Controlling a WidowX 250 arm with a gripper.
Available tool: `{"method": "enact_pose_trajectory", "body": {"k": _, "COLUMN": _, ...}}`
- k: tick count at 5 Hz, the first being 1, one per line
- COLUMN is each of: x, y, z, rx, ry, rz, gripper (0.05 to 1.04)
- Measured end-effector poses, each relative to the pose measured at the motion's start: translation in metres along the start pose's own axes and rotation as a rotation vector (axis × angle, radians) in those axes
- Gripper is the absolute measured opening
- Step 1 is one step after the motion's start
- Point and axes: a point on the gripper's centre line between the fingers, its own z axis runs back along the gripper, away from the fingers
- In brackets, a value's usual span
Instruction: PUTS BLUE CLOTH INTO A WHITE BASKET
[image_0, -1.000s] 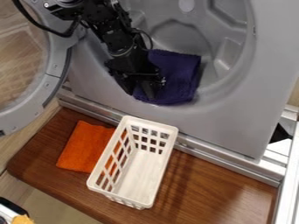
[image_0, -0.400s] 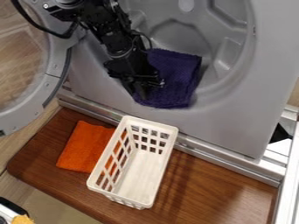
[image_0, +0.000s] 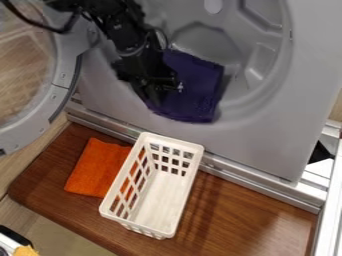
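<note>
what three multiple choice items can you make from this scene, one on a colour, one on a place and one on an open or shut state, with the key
1. In the picture, what colour is the cloth left of the white basket?
A) green
B) orange
C) white

2. Where is the blue cloth?
A) inside the white basket
B) on the wooden board
C) at the machine's round opening

3. How does the machine's door stand?
A) open
B) shut
C) off its hinge and on the floor

Key:
1 B: the cloth left of the basket is plainly orange.
2 C: the blue cloth is held in the gripper at the opening, higher in the view than the basket.
3 A: the door is swung out to the left, leaving the drum's inside in view.
</note>
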Motion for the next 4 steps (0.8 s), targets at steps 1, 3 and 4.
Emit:
{"method": "enact_pose_trajectory", "body": {"k": 1, "x": 0.000, "y": 0.002, "z": 0.025, "rx": 0.000, "ry": -0.037, "rz": 0.039, "gripper": 0.152}}
{"method": "enact_pose_trajectory", "body": {"k": 3, "x": -0.036, "y": -0.004, "z": 0.052, "rx": 0.016, "ry": -0.016, "rz": 0.044, "gripper": 0.152}}
{"method": "enact_pose_trajectory", "body": {"k": 4, "x": -0.058, "y": -0.013, "z": 0.052, "rx": -0.015, "ry": 0.012, "rz": 0.059, "gripper": 0.152}}
